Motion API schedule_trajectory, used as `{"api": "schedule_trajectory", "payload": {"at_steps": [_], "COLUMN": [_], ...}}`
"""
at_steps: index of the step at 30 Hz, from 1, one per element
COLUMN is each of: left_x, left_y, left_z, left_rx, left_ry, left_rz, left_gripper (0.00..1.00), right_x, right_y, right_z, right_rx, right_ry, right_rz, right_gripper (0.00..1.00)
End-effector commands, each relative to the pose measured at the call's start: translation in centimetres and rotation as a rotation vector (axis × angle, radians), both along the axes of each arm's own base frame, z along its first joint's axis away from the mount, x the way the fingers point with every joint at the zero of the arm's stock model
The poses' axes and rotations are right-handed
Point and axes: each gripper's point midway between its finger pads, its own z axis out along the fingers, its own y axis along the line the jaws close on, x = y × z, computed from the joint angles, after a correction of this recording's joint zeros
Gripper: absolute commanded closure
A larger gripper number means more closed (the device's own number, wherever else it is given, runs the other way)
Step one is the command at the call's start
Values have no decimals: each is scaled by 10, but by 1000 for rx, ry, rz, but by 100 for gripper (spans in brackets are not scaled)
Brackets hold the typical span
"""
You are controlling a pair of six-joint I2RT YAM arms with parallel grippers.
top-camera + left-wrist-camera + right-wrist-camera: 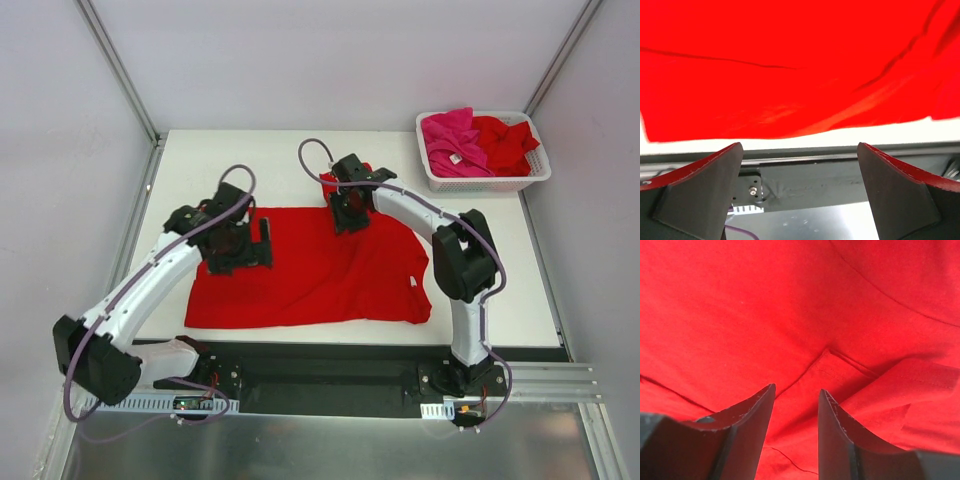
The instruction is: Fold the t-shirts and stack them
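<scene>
Top external view: one red t-shirt (320, 275) lies spread at the centre of the table (500, 290). Its 12 o'clock edge is partly covered by the right arm, and a bunched portion there is cut off from sight. A small white mark near its 3 o'clock edge is too small to identify.

The left gripper (262, 243) hangs over the 9 o'clock part of the red t-shirt. In the left wrist view its fingers (705, 185) stand at full spread with nothing between them. A broad stretch of the cloth, the table edge and a dark rail show beyond them. The gripper is well above the cloth.

The right gripper (350, 215) sits at the 12 o'clock edge of the red t-shirt. In the right wrist view its fingers are partly apart, leaving a narrow gap. A seam and a folded flap lie beyond the gap, and red cloth fills the frame. No cloth is seen pinched. Whether the tips touch the fabric cannot be made out.

At 1 o'clock on the table stands a white basket (440, 180). It holds a magenta t-shirt (452, 140) with a white label, and a second red garment (505, 142) at its 3 o'clock side. Both are crumpled, so their outlines are unclear.
</scene>
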Motion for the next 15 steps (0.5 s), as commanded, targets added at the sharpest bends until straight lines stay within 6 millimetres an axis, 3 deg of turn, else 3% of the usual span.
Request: {"api": "schedule_trajectory", "payload": {"at_steps": [1, 8, 15], "left_x": [-6, -10, -11], "left_y": [43, 45, 47], "left_z": [14, 20, 32], "left_rx": [32, 4, 3], "left_ry": [-29, -44, -74], "left_rz": [157, 150, 131], "left_gripper": [1, 1, 1], "right_x": [5, 0, -3], "right_y": [-5, -13, -7], "right_z": [3, -13, -26], "right_rx": [-52, -114, -105], "right_ry": [-28, -21, 11], "right_rz": [-17, -14, -12], "right_gripper": [57, 57, 57]}}
